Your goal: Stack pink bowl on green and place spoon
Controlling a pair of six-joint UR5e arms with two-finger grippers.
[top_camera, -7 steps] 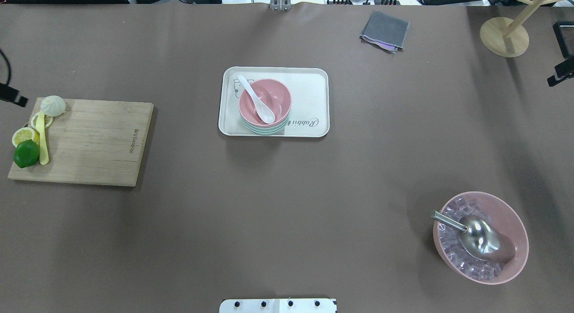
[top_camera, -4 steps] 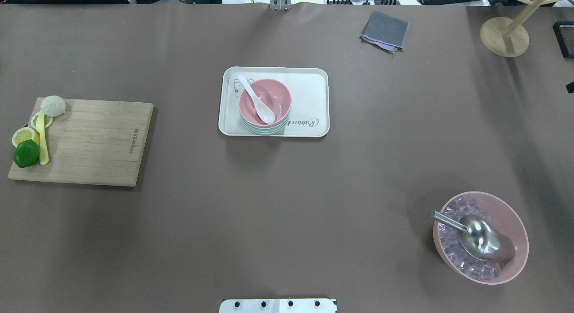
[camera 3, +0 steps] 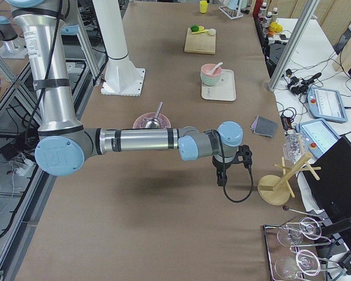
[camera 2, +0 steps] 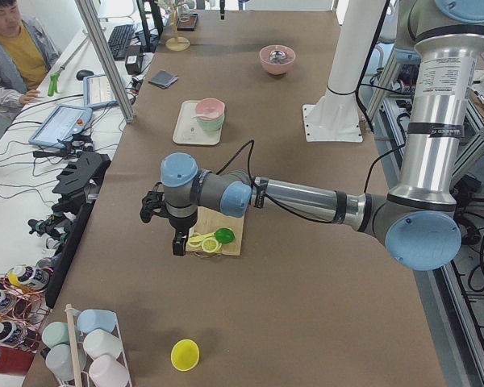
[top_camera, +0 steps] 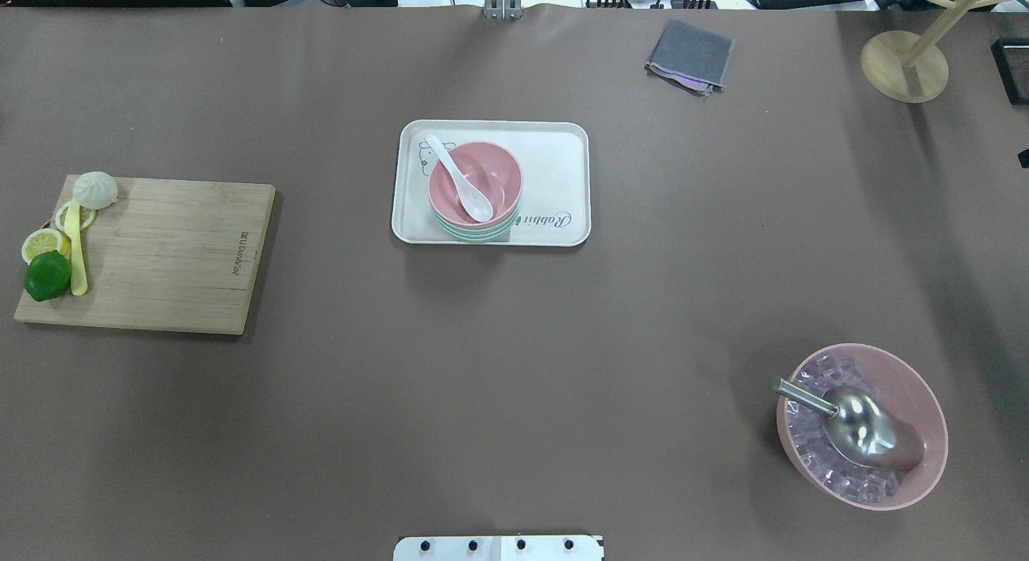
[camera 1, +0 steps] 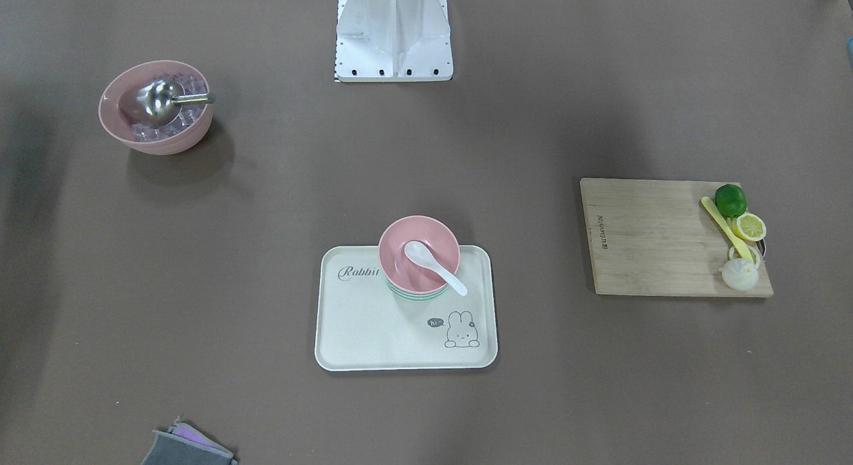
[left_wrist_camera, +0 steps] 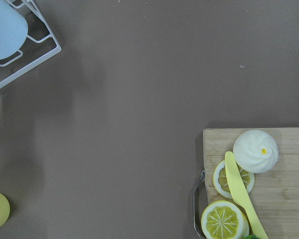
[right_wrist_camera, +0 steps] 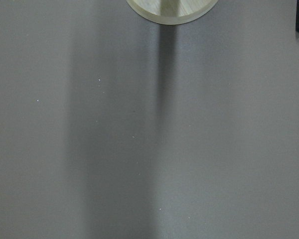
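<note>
Overhead exterior, left end effector (camera 2: 177,243) gone

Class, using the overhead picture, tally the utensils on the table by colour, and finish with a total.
White: 1, the spoon in the small pink bowl
Silver: 1, the scoop in the ice bowl
Yellow: 1, the knife on the cutting board
Total: 3
</note>
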